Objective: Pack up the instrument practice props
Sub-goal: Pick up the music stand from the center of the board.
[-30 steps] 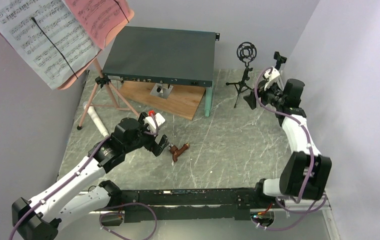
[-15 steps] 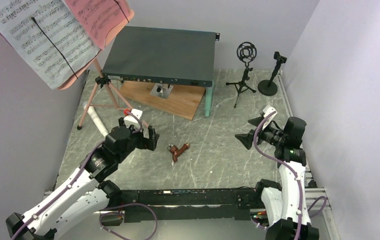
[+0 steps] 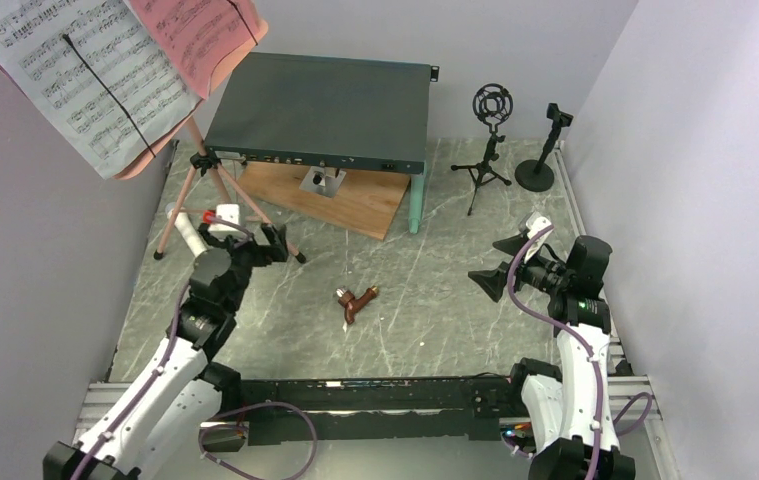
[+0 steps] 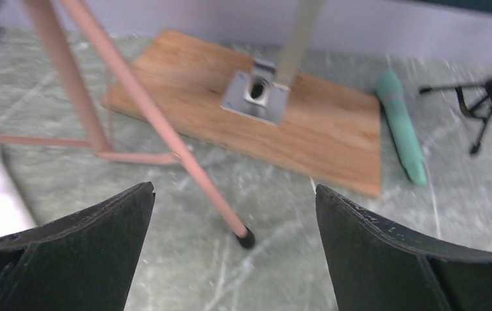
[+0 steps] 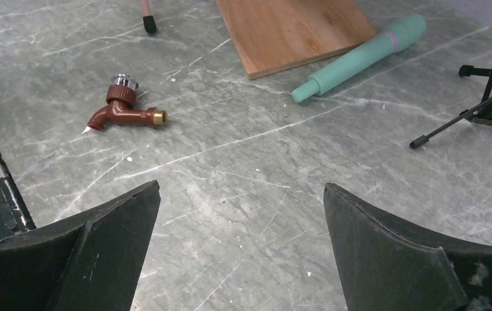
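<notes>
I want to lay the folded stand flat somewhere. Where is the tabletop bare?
Widest bare marble: between the small brown tap-shaped piece and the open right claw, nearer than the flat wooden board. Crowded: far left around the pink tripod legs and white microphone; far right corner by the two black mic mounts.

Marbled table (image 3: 455, 300) under wooden board (image 3: 355, 208), mint microphone (image 5: 360, 55), brown tap (image 5: 123, 111), pink tripod (image 4: 154, 123), black mounts (image 3: 535, 176).

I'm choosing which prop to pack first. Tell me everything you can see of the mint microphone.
The mint microphone is a smooth, plastic-looking stick. It has a thick head with a thin lilac band, narrowing to a stepped handle end. It lies flat on the marbled table, alongside an edge of the wooden board. Nothing holds it.
</notes>
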You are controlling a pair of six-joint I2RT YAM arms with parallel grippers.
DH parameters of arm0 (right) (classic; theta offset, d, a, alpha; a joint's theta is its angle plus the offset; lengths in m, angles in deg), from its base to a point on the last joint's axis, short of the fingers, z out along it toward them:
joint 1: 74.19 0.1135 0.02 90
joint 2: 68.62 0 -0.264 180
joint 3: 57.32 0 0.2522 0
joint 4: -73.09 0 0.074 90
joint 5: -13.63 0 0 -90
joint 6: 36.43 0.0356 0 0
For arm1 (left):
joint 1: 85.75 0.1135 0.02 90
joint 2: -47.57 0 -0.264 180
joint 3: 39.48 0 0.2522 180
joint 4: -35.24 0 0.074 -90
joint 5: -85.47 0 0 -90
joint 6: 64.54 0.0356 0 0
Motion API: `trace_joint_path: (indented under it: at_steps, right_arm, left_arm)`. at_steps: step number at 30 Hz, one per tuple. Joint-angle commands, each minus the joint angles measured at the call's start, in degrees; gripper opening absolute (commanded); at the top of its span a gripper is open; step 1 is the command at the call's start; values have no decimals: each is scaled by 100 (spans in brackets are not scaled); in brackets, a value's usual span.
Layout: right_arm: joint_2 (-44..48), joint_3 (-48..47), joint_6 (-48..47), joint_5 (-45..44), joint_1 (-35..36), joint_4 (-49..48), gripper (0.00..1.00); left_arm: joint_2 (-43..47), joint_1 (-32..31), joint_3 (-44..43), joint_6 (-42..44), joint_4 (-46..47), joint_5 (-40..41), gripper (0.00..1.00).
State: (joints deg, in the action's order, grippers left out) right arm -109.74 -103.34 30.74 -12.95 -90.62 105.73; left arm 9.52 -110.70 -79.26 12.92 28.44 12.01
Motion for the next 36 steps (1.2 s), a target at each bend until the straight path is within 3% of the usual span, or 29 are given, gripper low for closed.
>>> trace_joint_path:
  at_steps: [1, 6, 9, 16, 23, 32, 36]
  right_arm:
    - [69, -199, -169, 163, -11, -21, 99]
    - [78, -211, -199, 153, 6, 10, 99]
    - [70, -206, -213, 153, 14, 11, 99]
    - [50, -209, -232, 143, 33, 20, 99]
    - [26, -202, -233, 160, 55, 13, 99]
    - [1, -185, -218, 159, 52, -10, 99]
    - [-17, -178, -210, 159, 53, -23, 99]
  left_arm:
    - [-20, 1184, -31, -73, 1490, -758, 99]
    - [-39, 3001, 83, -865, 2420, -2390, 99]
    - [-296, 3751, 108, -1278, 3040, -3181, 99]
    - [-1064, 4203, 329, -1314, 5030, -3532, 96]
    - [-2230, 4692, 186, -2046, 6649, -3851, 90]
    - [-3719, 5298, -727, -3217, 8156, -5192, 73]
    - [-4283, 5356, -1467, -3389, 8066, -6085, 66]
